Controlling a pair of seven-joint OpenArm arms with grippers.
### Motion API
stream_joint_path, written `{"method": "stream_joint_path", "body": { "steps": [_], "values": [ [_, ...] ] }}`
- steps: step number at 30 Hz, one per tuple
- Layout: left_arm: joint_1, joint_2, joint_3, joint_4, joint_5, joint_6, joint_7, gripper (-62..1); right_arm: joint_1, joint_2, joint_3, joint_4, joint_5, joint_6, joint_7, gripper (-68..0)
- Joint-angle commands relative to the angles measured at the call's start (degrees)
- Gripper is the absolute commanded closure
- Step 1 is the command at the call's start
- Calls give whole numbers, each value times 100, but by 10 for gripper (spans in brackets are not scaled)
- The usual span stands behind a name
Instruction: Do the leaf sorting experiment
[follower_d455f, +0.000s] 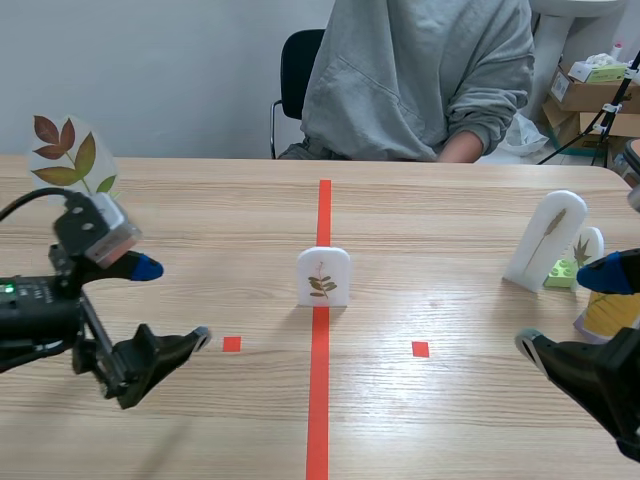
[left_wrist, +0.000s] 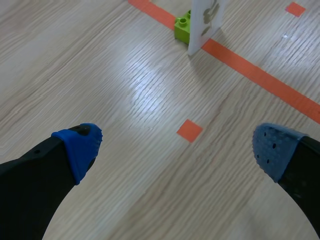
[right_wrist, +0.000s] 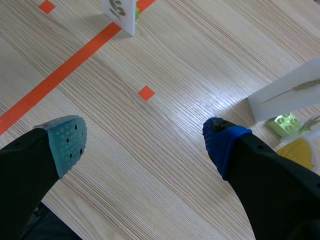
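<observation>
A small white leaf card (follower_d455f: 323, 277) stands upright on the red centre line; in the left wrist view the same card (left_wrist: 207, 20) rests in a green brick (left_wrist: 183, 27) well ahead of my fingers. A clear card with red and green leaves (follower_d455f: 70, 155) stands at the far left. A tall white card with a thin leaf (follower_d455f: 548, 240) stands at the right, with a smaller card (follower_d455f: 588, 245) and a green brick (follower_d455f: 562, 272) behind it. My left gripper (follower_d455f: 172, 302) (left_wrist: 175, 145) is open over bare table. My right gripper (follower_d455f: 562, 307) (right_wrist: 142, 142) is open, beside the tall card (right_wrist: 290, 95).
A person in a grey hoodie (follower_d455f: 420, 80) sits across the table. A yellow leaf piece (right_wrist: 295, 150) lies by my right finger, next to the green brick (right_wrist: 285, 124). Cardboard boxes (follower_d455f: 585, 95) sit at the back right, off the table.
</observation>
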Motion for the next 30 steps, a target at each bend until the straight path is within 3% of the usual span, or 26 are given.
{"method": "stream_joint_path", "body": {
  "steps": [1, 8, 14, 23, 30],
  "values": [
    [-361, 92, 216, -57, -59, -13, -101, -623, 7, 63, 44, 4, 20, -2, 81, -477],
    [-1775, 654, 1410, -1320, 96, -13, -122, -623, 7, 63, 44, 4, -48, -2, 83, -477],
    [-2319, 1266, 2011, -2041, 221, -9, -125, -623, 7, 63, 44, 4, -129, -2, 83, -477],
    [-2459, 1967, 2210, -2553, 640, 317, -302, -623, 7, 61, 44, 4, -127, -2, 85, -477],
    [-2457, 2092, 2210, -2667, 693, 546, -339, -623, 7, 61, 44, 4, -127, -2, 85, -477]
  ]
}}
